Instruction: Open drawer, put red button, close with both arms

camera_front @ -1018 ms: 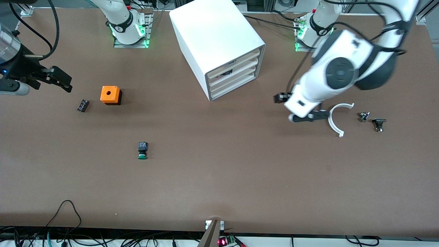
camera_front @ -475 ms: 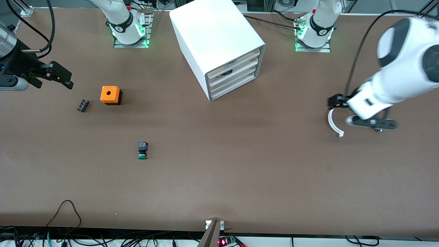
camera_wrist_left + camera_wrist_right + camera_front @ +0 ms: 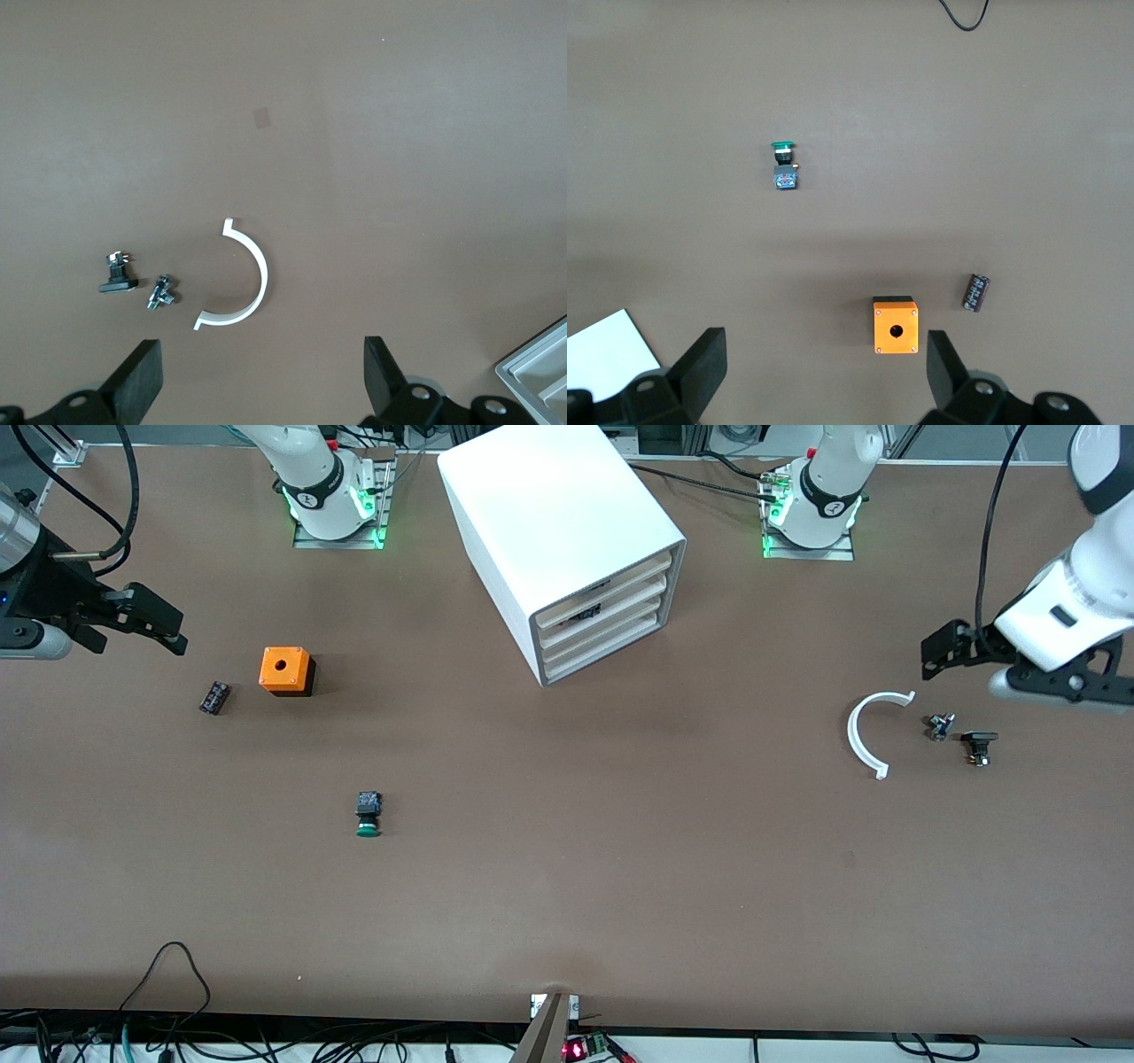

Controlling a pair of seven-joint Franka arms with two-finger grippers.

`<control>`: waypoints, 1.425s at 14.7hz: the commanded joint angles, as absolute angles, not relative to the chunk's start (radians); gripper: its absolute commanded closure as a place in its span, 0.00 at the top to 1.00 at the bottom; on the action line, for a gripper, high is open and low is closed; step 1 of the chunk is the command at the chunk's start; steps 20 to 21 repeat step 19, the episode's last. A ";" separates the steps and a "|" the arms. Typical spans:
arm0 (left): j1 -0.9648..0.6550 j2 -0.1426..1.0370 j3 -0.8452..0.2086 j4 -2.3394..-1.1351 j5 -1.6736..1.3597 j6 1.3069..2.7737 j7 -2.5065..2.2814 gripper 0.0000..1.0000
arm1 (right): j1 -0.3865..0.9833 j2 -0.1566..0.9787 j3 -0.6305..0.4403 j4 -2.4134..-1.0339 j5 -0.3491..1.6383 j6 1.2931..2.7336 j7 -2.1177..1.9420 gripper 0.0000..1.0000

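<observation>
The white cabinet [image 3: 567,531] stands at the middle of the table, close to the robots' bases. Its middle drawer [image 3: 625,613] sits pushed in, level with the drawers above and below it. A small dark thing shows in the slit above the middle drawer; I cannot tell what it is. The red button is not in view. My left gripper [image 3: 1063,686] is open and empty over the table at the left arm's end, beside a white arc [image 3: 873,731]; the left wrist view [image 3: 257,381] shows its fingers wide apart. My right gripper [image 3: 146,624] [image 3: 822,372] is open and empty over the right arm's end, waiting.
An orange box with a hole [image 3: 285,670] [image 3: 896,325] and a small black part [image 3: 213,697] lie near the right gripper. A green-capped button [image 3: 368,815] [image 3: 782,164] lies nearer the front camera. Two small parts [image 3: 940,726] [image 3: 979,744] lie beside the arc [image 3: 241,279].
My left arm has swung away from the cabinet's front, across the white arc, toward its own end of the table. The right gripper has barely moved.
</observation>
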State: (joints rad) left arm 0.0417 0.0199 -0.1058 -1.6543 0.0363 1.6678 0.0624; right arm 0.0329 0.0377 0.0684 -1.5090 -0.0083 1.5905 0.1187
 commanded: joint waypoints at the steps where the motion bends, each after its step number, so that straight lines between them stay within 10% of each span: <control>1: 0.002 -0.028 -0.046 -1.698 0.032 1.681 0.086 1.00 | 0.040 0.035 0.061 -1.500 -0.002 1.580 0.101 1.00; 21: -0.020 -0.025 -0.029 -1.690 0.038 1.647 0.083 1.00 | 0.040 0.035 0.061 -1.488 -0.002 1.554 0.104 1.00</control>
